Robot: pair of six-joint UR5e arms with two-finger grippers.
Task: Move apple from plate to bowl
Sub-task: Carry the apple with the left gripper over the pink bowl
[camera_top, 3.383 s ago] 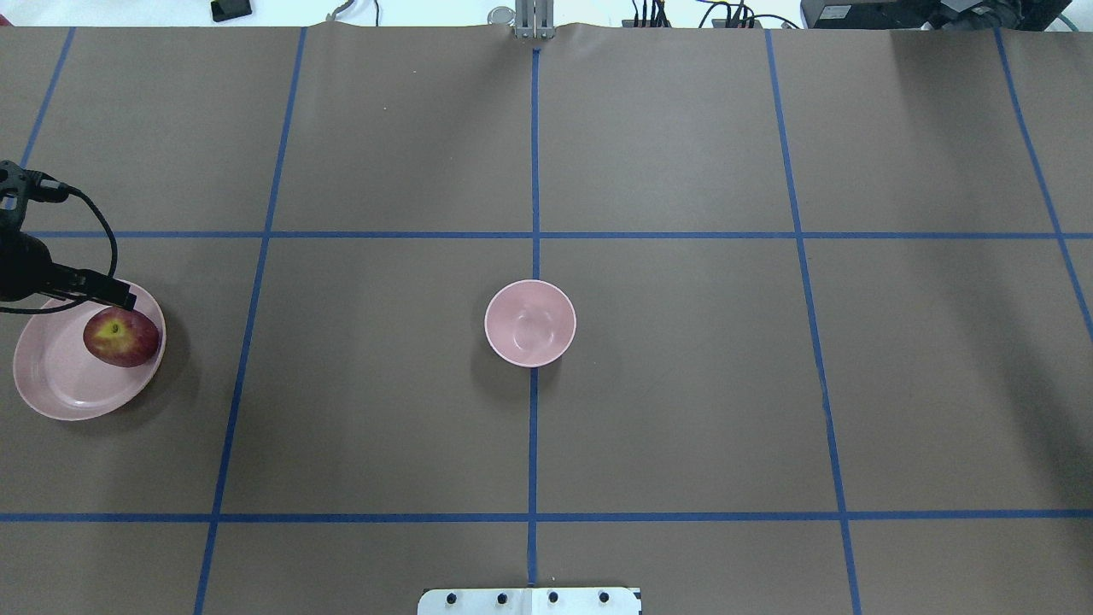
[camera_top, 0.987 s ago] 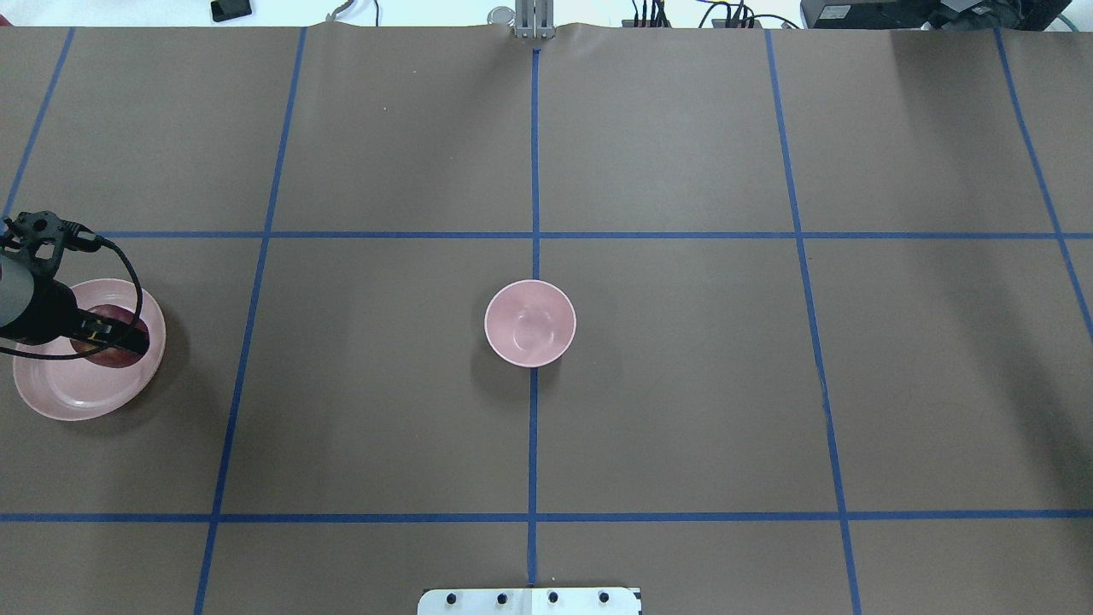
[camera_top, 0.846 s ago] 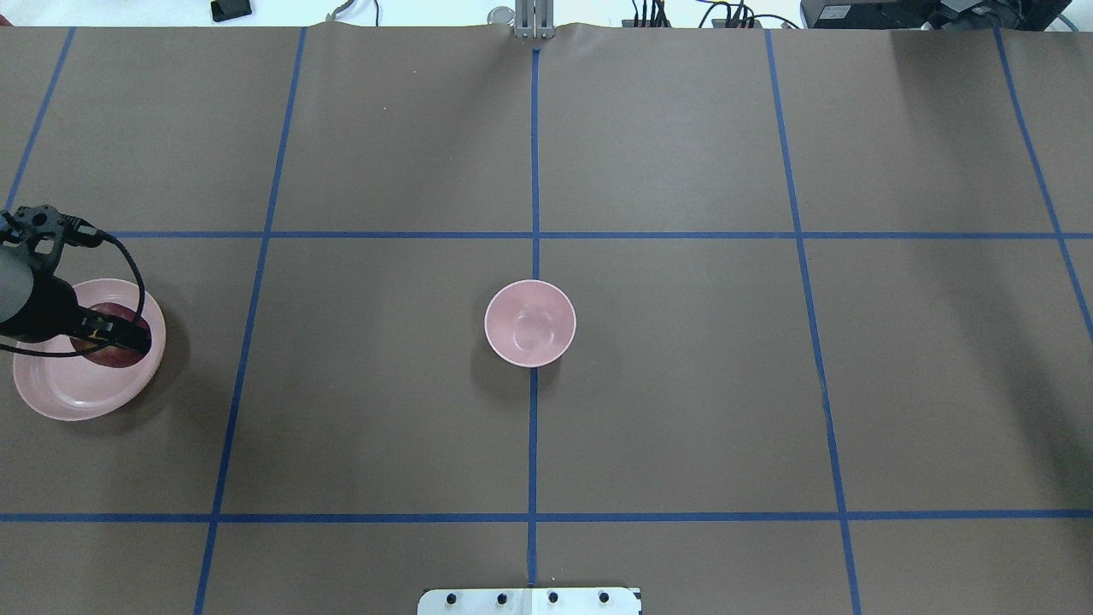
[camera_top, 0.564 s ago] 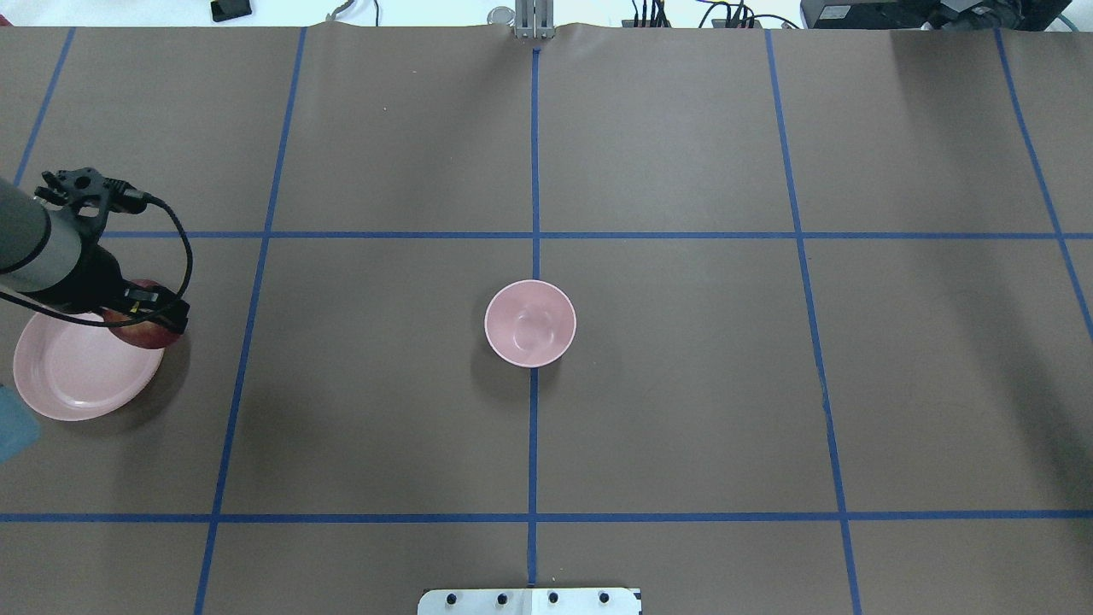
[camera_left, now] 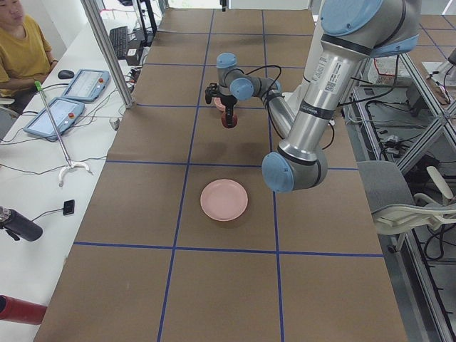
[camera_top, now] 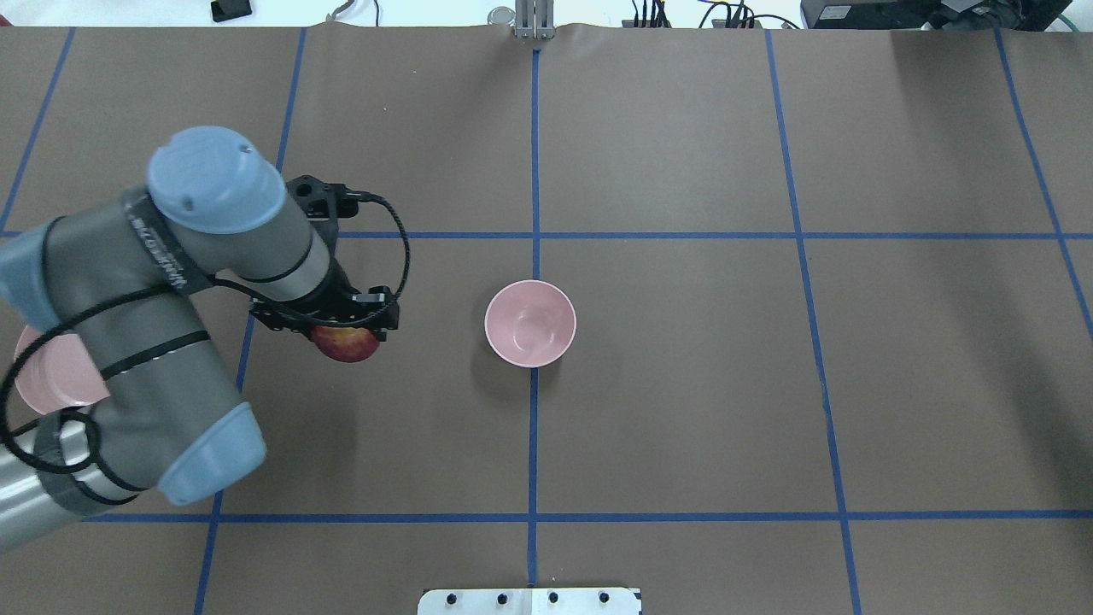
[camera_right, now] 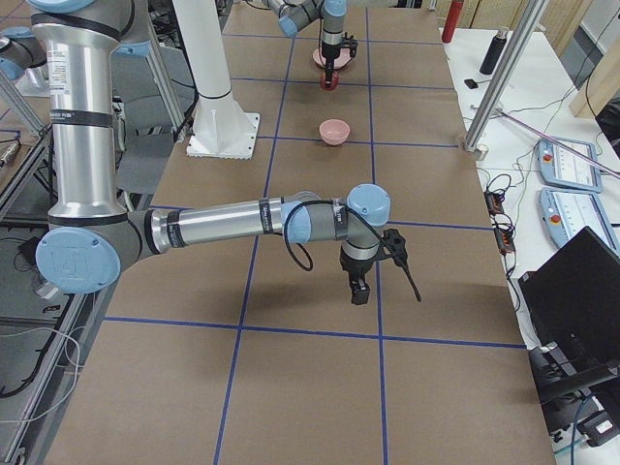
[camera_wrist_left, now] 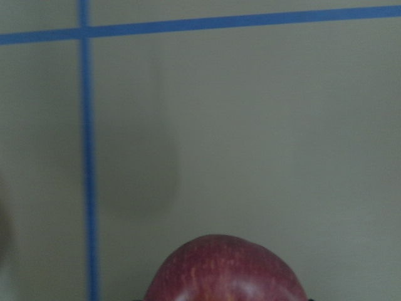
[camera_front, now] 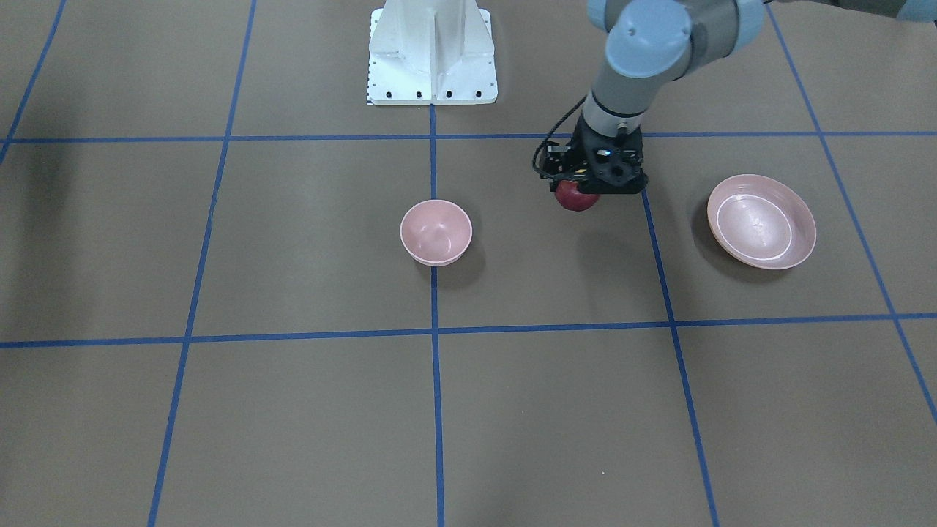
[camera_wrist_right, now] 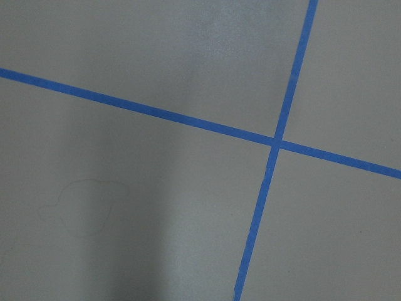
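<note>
My left gripper (camera_top: pixel 337 325) is shut on the dark red apple (camera_top: pixel 346 343) and holds it above the table, between the plate and the bowl. The front-facing view shows the apple (camera_front: pixel 576 197) under the gripper (camera_front: pixel 589 183). It fills the bottom of the left wrist view (camera_wrist_left: pixel 225 269). The pale pink plate (camera_front: pixel 761 260) is empty; in the overhead view my arm covers most of it (camera_top: pixel 51 376). The small pink bowl (camera_top: pixel 530 323) stands empty at the table's middle. My right gripper (camera_right: pixel 359 291) shows in the exterior right view, above bare table; I cannot tell its state.
Blue tape lines (camera_top: pixel 534 171) divide the brown table into squares. The robot's white base (camera_front: pixel 432 51) stands at the table's near edge. An operator (camera_left: pixel 21 50) sits at a side bench with control pendants (camera_left: pixel 71 100).
My left gripper came down on the apple in the plate, took hold of it, lifted it off and carried it right toward the bowl. The plate is left empty.
</note>
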